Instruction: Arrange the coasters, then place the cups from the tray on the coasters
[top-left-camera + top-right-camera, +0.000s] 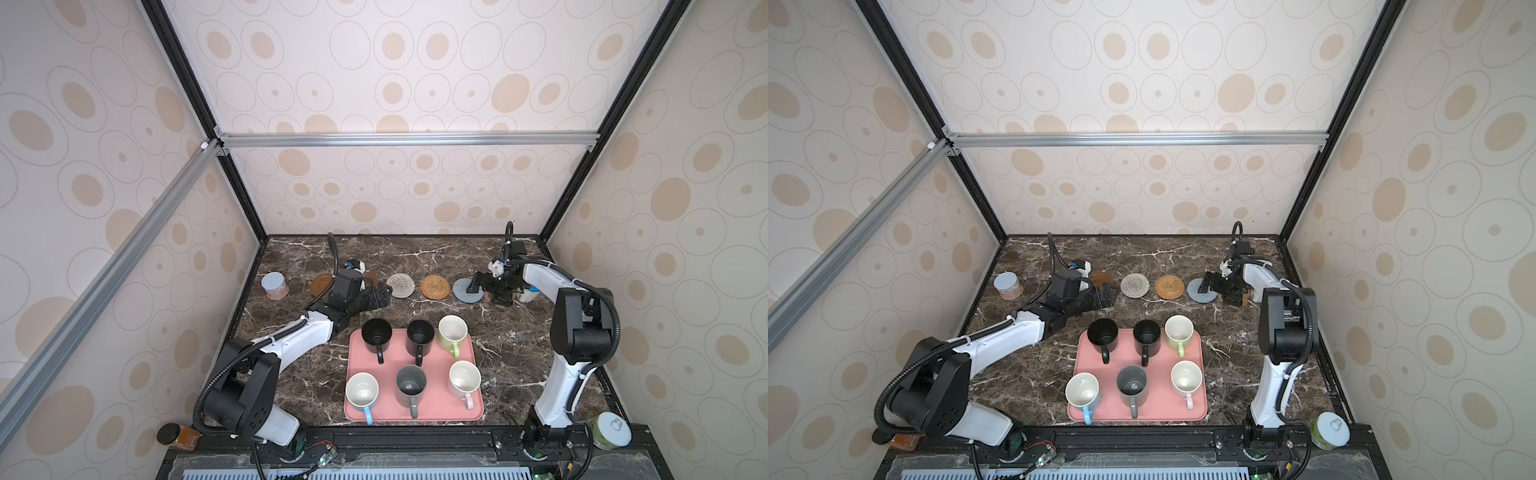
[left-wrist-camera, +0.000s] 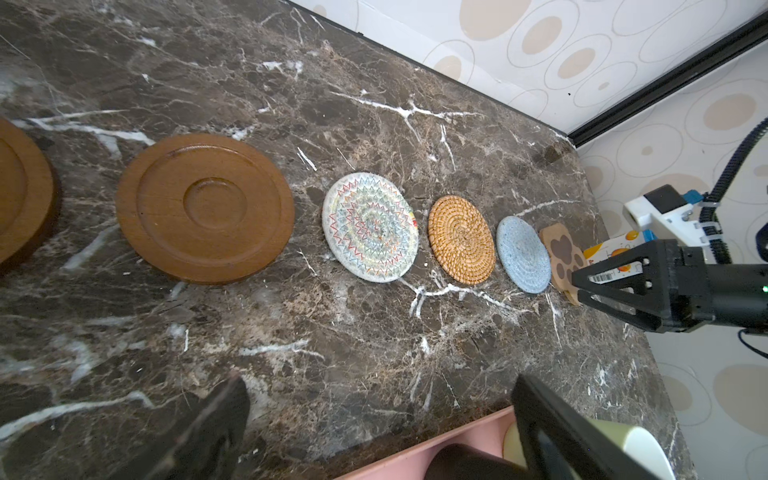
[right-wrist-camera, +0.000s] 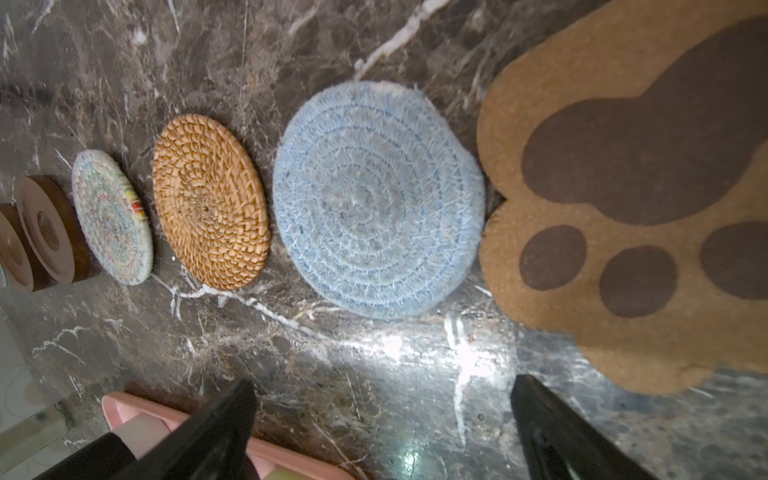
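surface: marble table [image 1: 511, 345] | on it: coaster row [image 1: 400, 285], pink tray [image 1: 436, 365], lidded jar [image 1: 275, 285]

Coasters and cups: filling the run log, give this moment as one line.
coasters: six in a row | cups: six on tray | left gripper: open, empty | right gripper: open, empty

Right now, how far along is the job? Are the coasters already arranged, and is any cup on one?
Done, it seems: the six coasters lie in one row along the far side of the table. In hand: nothing; the left gripper and right gripper are both open and empty near that row. Left: all six cups stand on the pink tray, so none is placed yet.
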Available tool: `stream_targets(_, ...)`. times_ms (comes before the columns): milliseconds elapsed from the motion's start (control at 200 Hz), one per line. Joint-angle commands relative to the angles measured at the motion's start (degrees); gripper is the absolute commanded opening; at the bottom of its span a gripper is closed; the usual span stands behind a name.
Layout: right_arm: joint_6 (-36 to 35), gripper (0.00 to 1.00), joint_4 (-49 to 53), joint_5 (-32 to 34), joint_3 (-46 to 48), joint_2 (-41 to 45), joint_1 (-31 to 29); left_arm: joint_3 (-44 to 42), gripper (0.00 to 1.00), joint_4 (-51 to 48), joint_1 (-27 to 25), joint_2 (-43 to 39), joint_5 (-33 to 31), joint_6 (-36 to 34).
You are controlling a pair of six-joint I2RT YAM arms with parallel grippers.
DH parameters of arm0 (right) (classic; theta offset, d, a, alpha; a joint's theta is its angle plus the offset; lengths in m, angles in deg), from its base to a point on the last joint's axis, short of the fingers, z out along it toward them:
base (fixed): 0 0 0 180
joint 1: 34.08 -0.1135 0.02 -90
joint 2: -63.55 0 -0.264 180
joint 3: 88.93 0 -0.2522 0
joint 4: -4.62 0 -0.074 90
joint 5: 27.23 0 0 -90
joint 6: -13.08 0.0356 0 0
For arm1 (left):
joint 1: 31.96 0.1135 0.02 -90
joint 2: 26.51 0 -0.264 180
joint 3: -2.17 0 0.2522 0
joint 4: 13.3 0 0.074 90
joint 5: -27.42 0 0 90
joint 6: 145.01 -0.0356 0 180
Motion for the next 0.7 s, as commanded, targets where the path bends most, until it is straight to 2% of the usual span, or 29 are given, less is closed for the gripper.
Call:
stream_targets(0, 0.2, 1.0, -0.1, -0.1, -0.7, -2.6, 0.4, -0.2, 1.0, 0.9, 0.3, -1.7, 0.2, 1.0)
stream_targets(695, 0.1, 1.0, 1.1, 3.5, -3.4, -6.4, 1.9, 0.1, 1.0, -0.1, 0.3, -2.7, -0.4, 0.7)
